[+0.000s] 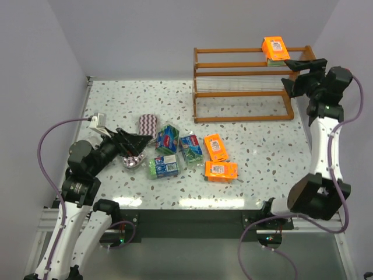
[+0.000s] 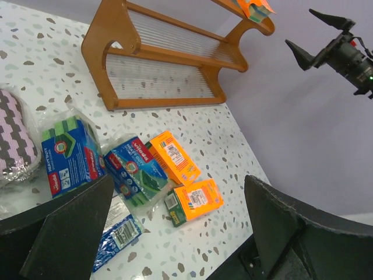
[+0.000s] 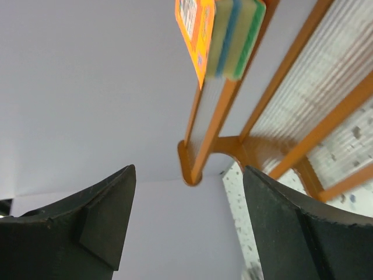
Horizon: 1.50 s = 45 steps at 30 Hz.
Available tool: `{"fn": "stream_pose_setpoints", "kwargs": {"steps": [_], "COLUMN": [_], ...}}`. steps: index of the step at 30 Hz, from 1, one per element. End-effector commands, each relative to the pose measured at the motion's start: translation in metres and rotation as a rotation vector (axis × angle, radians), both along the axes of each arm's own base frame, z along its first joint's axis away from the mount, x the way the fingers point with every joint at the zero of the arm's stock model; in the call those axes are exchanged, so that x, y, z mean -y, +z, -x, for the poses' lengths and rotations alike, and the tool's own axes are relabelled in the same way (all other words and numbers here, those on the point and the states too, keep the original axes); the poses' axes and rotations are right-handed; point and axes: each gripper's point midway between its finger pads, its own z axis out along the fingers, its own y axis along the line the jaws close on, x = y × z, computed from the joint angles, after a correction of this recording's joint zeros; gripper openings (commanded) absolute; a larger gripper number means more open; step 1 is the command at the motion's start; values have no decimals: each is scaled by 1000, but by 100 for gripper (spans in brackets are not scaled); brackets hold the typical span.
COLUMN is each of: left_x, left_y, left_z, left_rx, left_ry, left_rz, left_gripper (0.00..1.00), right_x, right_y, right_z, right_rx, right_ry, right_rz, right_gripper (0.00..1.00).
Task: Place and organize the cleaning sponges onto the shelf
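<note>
The brown wooden shelf (image 1: 242,84) stands at the far right. One orange sponge pack (image 1: 275,49) lies on its top tier at the right end, also in the right wrist view (image 3: 218,35). My right gripper (image 1: 287,74) is open and empty beside the shelf's right end, just below that pack. Two orange packs (image 1: 216,147) (image 1: 221,170), three blue-green packs (image 1: 168,139) (image 1: 191,147) (image 1: 165,166) and a purple zigzag pack (image 1: 147,123) lie mid-table. My left gripper (image 1: 145,146) is open and empty, over another clear bag (image 1: 135,161) at the cluster's left.
The white wall stands close behind the shelf and at both sides. The table's near edge (image 1: 192,204) runs just in front of the packs. The shelf's two lower tiers (image 2: 157,81) hold nothing. The right arm (image 1: 323,134) rises along the table's right edge.
</note>
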Motion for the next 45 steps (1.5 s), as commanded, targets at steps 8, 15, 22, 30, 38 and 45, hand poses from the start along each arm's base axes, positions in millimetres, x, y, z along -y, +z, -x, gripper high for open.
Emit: {"fn": "stream_pose_setpoints", "kwargs": {"steps": [8, 15, 22, 30, 38, 45], "left_x": [-2, 9, 12, 8, 7, 7], "left_y": [22, 13, 5, 2, 8, 11], "left_z": [-1, -6, -3, 11, 20, 25], "left_rx": [62, 48, 35, 30, 35, 35], "left_ry": [-20, -81, -105, -91, -91, -92], "left_rz": [-101, -87, -82, -64, -44, -39], "left_gripper": [100, 100, 100, 100, 100, 100], "right_x": [-107, -132, -126, -123, -140, -160], "right_y": [-99, -191, -250, -304, -311, -310], "right_z": [143, 232, 266, 284, 271, 245], "right_rx": [-274, -419, -533, -551, -407, -315], "right_ry": [204, 386, 512, 584, 648, 740], "right_rz": [347, 357, 491, 589, 568, 526], "right_gripper": [78, 75, 69, 58, 58, 56]}}
